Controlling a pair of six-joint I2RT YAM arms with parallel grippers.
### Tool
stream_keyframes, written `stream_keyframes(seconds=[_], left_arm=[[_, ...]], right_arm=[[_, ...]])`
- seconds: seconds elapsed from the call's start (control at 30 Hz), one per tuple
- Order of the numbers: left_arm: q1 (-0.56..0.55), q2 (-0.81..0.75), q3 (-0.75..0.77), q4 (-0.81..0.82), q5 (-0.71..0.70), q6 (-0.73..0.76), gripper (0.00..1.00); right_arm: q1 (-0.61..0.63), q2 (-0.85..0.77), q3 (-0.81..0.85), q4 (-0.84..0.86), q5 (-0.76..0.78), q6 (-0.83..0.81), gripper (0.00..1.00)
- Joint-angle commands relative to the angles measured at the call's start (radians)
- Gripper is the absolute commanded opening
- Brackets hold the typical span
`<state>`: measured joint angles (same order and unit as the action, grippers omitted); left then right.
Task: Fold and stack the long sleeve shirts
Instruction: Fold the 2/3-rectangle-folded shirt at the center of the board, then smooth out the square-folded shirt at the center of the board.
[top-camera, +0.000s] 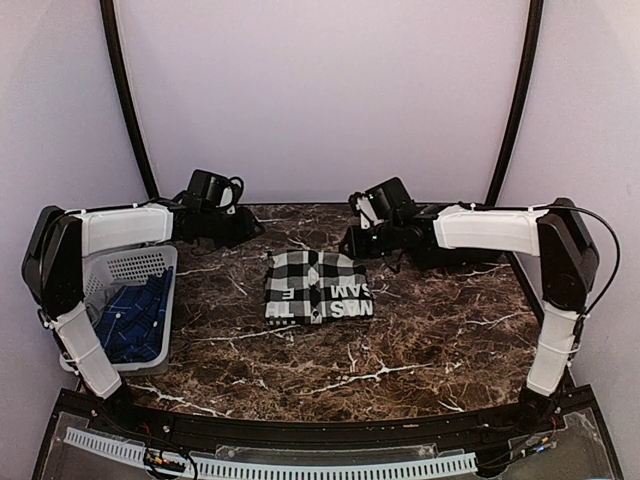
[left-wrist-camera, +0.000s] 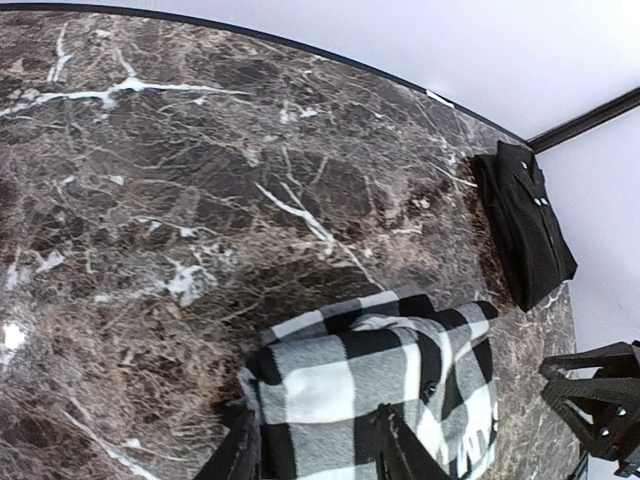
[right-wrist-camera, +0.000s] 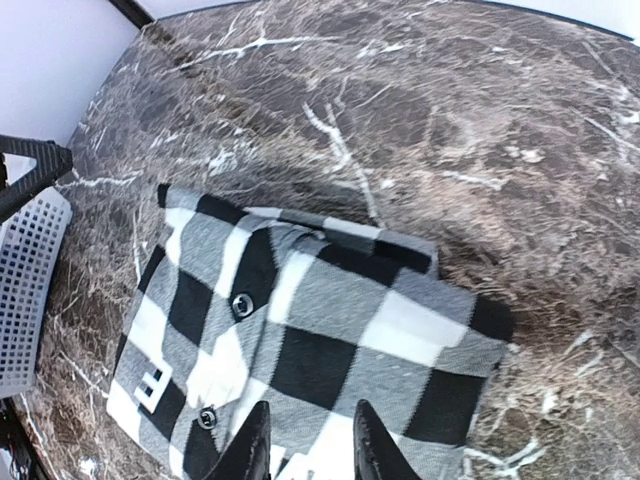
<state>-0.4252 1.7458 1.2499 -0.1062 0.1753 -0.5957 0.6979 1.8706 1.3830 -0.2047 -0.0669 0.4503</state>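
Note:
A black-and-white check long sleeve shirt (top-camera: 318, 288) lies folded in a compact rectangle at the middle of the marble table, with white letters across the checks of its near half. My left gripper (top-camera: 238, 226) hovers behind its left side, open and empty. In the left wrist view the shirt (left-wrist-camera: 370, 385) lies just beyond the open gripper (left-wrist-camera: 315, 455). My right gripper (top-camera: 358, 240) hovers behind the shirt's right side, nearly shut and empty. In the right wrist view the gripper (right-wrist-camera: 308, 450) is over the shirt (right-wrist-camera: 320, 330).
A white perforated basket (top-camera: 150, 262) at the left edge holds blue patterned cloth (top-camera: 135, 315); its wall shows in the right wrist view (right-wrist-camera: 28, 290). A folded black cloth (left-wrist-camera: 525, 220) lies near the table's back right corner. The table (top-camera: 420, 345) ends at purple walls behind.

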Motion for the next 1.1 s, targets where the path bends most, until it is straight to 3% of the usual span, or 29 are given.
stream_keyframes(seconds=[0.0, 0.27, 0.53, 0.7, 0.83, 1.07], left_arm=[[-0.065, -0.032, -0.014, -0.014, 0.042, -0.007, 0.35], [-0.162, 0.130, 0.117, 0.004, 0.108, -0.025, 0.26], [-0.173, 0.289, 0.239, 0.010, 0.143, -0.018, 0.24], [-0.173, 0.379, 0.315, -0.027, 0.086, -0.005, 0.24], [-0.166, 0.435, 0.347, -0.067, 0.025, -0.024, 0.24], [-0.141, 0.474, 0.334, -0.097, -0.007, -0.046, 0.22]], right_arm=[[0.017, 0.058, 0.064, -0.030, 0.033, -0.021, 0.25], [-0.006, 0.235, 0.226, -0.076, 0.035, -0.060, 0.25], [-0.057, 0.379, 0.387, -0.117, 0.009, -0.063, 0.26], [-0.075, 0.451, 0.500, -0.174, 0.000, -0.073, 0.29], [-0.075, 0.438, 0.542, -0.211, 0.010, -0.082, 0.31], [-0.042, 0.309, 0.469, -0.212, 0.044, -0.096, 0.37]])
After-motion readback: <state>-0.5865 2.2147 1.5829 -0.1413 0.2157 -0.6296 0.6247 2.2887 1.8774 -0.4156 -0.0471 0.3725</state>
